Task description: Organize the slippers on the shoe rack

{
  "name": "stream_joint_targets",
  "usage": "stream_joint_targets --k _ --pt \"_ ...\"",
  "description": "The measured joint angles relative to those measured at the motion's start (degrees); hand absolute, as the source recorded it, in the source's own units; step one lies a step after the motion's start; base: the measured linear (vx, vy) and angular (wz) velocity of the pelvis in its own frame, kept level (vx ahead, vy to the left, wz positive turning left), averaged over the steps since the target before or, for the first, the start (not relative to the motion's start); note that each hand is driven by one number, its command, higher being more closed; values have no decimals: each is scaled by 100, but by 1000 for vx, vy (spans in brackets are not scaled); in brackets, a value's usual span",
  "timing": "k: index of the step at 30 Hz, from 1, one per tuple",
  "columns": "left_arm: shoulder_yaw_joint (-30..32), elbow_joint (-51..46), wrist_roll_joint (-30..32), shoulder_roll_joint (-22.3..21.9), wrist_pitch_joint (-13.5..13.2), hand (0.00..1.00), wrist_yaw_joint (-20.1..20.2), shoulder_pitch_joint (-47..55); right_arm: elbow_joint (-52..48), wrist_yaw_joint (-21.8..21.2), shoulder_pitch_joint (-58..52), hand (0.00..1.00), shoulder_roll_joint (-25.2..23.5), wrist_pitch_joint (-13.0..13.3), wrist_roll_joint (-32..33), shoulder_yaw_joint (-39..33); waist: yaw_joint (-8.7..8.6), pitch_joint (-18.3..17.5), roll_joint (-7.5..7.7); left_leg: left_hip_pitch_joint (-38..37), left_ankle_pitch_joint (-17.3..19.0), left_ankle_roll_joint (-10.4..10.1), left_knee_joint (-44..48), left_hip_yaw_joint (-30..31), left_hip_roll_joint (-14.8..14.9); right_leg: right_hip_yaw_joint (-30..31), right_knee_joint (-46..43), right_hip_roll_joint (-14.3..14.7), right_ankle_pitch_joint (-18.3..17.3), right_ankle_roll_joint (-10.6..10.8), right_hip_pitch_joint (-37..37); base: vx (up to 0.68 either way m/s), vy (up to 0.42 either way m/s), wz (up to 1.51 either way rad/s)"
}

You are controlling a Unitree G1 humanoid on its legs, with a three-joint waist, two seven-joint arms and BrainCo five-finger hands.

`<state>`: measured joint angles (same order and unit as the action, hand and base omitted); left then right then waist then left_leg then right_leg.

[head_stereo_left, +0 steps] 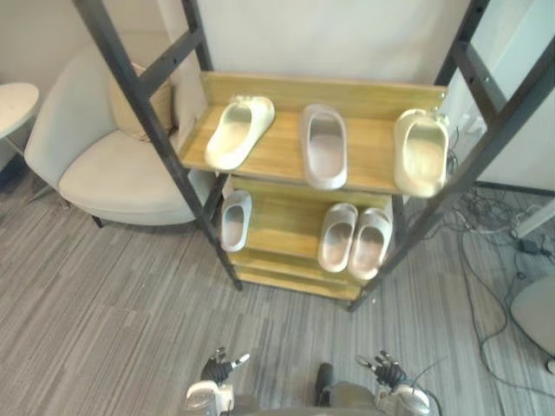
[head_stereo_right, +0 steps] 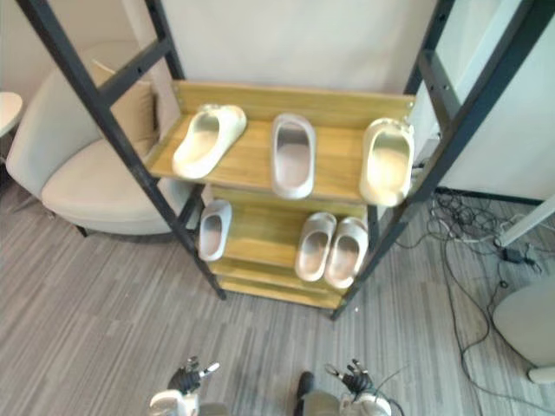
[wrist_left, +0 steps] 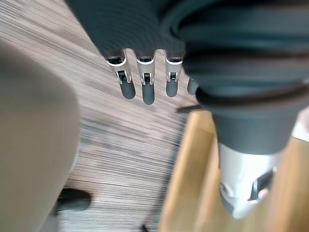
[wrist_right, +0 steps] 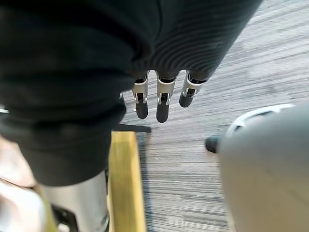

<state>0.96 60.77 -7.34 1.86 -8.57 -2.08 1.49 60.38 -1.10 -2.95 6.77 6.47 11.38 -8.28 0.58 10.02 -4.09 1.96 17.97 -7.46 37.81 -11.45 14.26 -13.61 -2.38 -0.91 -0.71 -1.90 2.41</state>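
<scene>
- Six slippers [head_stereo_left: 323, 146] are spread over the shoe rack [head_stereo_left: 139, 82]: three apart on the upper shelf [head_stereo_left: 371, 143], one plus a close pair below; pairing is judged unfinished.
- Low down, the left robot hand [head_stereo_left: 217, 368] and right robot hand [head_stereo_left: 388, 373] are held with fingers loosely extended, nothing grasped.

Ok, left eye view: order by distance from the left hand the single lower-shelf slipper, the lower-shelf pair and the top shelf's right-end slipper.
From the left hand:
1. Single slipper, lower shelf, left side.
2. Pair, lower shelf, right side.
3. Right-end slipper, top shelf.
</scene>
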Motion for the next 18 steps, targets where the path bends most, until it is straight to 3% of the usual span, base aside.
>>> stream_joint_targets --k 3,4,5,8,11,15,18 --pt "-41 -45 1 0 2 0 0 -80 14 6 0 0 -27 -13 48 -9 3 28 39 204 -212 59 -1868 359 -248 177 77 -127 -30 176 87 221 104 -27" --pt "-54 -41 3 1 -1 0 -2 -87 15 9 -7 0 -23 -13 52 -8 3 33 45 153 -771 -10 -2312 563 -373 242 85 -161 -53 277 131 175 174 -36" --pt "-86 -18 3 6 1 0 -9 -88 19 25 -21 0 -15 -13 53 -7 2 11 84 -20 -986 -1 -2475 554 -495 333 162 -210 -50 402 232 228 202 -19" --pt "-286 74 24 294 -2 0 -2 -112 -16 64 -81 0 -311 -3 43 -3 -9 -73 450 -240 -1001 85 -2723 408 -784 378 288 -476 -82 569 365 170 150 -3" --pt "-310 224 63 438 20 0 -1 -56 65 76 -90 0 -409 -2 -10 3 14 -145 553 -500 -1000 103 -2983 249 -917 513 300 -587 -126 641 376 114 88 -22" --pt "-389 308 184 443 21 0 4 -47 100 77 -90 0 -392 19 -15 -1 -3 -186 543 -651 -1014 130 -3179 171 -978 604 385 -605 -143 670 426 58 28 -15" --pt "-436 350 275 393 24 0 5 -28 128 86 -94 0 -290 23 -13 2 -10 -257 393 -714 -1028 148 -3313 110 -958 673 406 -561 -145 672 398 39 -19 -14"
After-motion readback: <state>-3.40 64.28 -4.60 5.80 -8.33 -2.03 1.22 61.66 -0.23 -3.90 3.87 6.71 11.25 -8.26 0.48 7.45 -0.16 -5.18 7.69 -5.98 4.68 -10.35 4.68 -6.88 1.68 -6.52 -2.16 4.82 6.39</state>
